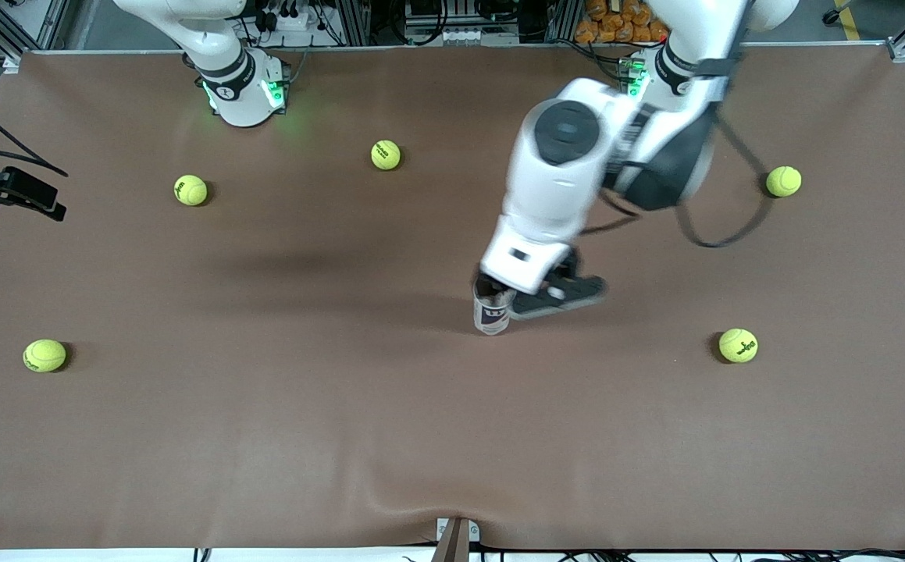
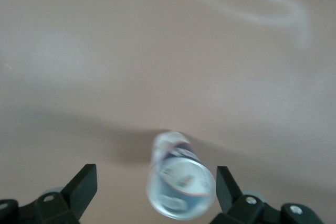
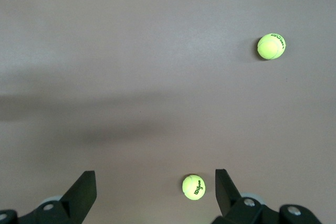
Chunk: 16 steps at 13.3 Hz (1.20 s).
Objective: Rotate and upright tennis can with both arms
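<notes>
One job looks all but done: your tennis can (image 1: 491,314) stands upright on the brown table (image 1: 343,437), its metal rim facing up toward the left gripper (image 2: 156,182). That gripper hangs directly over the can with its fingers spread wide on either side, touching nothing. The right gripper (image 3: 156,182) is also wide open and empty, waiting over bare table and two tennis balls (image 3: 193,187), well apart from the can. I judge only the arm's retreat remains.
</notes>
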Tool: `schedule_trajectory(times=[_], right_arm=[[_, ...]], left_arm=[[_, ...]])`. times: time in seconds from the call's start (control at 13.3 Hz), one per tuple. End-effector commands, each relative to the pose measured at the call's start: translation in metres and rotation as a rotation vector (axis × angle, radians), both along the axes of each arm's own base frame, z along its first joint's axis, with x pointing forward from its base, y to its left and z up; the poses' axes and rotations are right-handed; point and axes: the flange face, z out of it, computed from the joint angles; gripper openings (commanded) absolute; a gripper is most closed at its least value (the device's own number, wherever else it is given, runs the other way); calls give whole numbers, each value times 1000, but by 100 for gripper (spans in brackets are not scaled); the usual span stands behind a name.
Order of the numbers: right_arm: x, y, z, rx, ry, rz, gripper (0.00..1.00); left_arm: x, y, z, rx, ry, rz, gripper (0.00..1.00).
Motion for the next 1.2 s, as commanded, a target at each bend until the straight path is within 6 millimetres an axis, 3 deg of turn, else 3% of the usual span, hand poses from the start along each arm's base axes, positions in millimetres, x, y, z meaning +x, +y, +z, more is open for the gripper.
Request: schedule_trajectory(times=[0.0, 0.08, 0.3, 0.38, 0.6, 0.75, 0.98, 1.13], right_arm=[[2, 3, 3, 8, 3, -9, 100], [2, 3, 3, 8, 3, -9, 100], [2, 3, 3, 8, 3, -9, 100], [2, 3, 3, 8, 3, -9, 100], [2, 3, 3, 8, 3, -9, 100], [2, 3, 3, 8, 3, -9, 100], [2, 3, 3, 8, 3, -9, 100], [2, 4, 3, 8, 3, -8, 100]], left_arm=[[6, 38, 28, 16, 7, -79, 100], [12, 57, 38, 16, 1, -91, 100], [45, 137, 37, 31, 31, -182, 100], [51, 153, 38, 15, 34, -209, 100], [67, 228, 43, -6, 50, -297, 100], [64, 268, 48, -31, 97, -321, 100], [48, 319, 79, 31, 138, -270, 100], [33, 337, 99, 42, 160, -293, 100]])
